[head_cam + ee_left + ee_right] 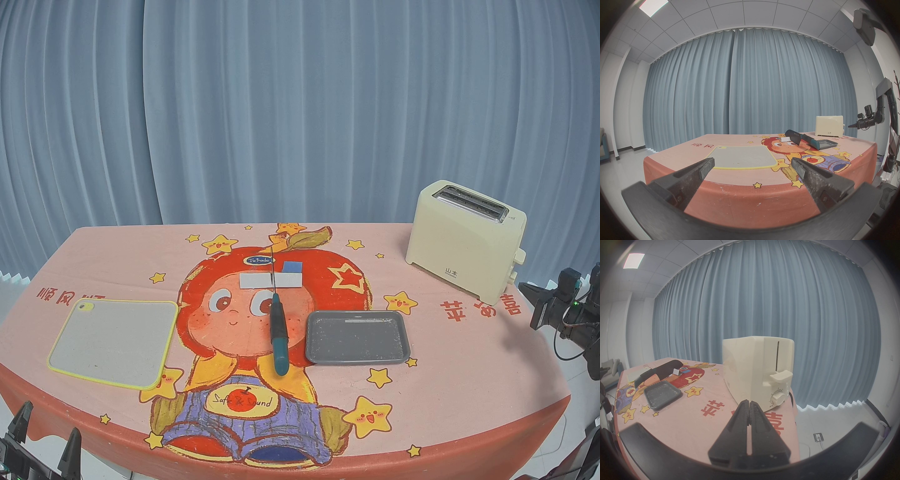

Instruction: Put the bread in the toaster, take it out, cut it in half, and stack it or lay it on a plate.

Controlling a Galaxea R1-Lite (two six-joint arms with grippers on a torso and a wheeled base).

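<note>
Right claw pressed together: two matte black, wedge-shaped fingers, flat faces meeting along a thin seam. Held off the table's right edge, near the toaster's lever end but apart from it.

Toaster at the far right of the table: smooth cream plastic box with rounded corners. On its end face, a dark upright slit, a cream lever and a round dial below. Along the top, two long slots, grey metal grilles inside.

Left claw spread wide: black wedge fingers with scuffed, grainy inner faces. Low before the table's near left edge, facing the board.

Board at the near left of the table: flat, pale grey rectangle with rounded corners, a yellow-green rim and a small oval hole at one far corner.

Knife between board and tray, standing on edge, with the rounded teal handle toward the robot. Dark blade, no more than a thin line from above, set in a white and blue block.

Tray just right of the knife handle: dark grey, shallow, rectangular, with rounded corners and a raised rim. Inside, a dusting of pale specks and a pale streak by the far rim.

Under everything, a pink cloth with an orange-red hem, printed with a cartoon child and yellow stars. Behind, a blue-grey curtain in soft upright pleats.
</note>
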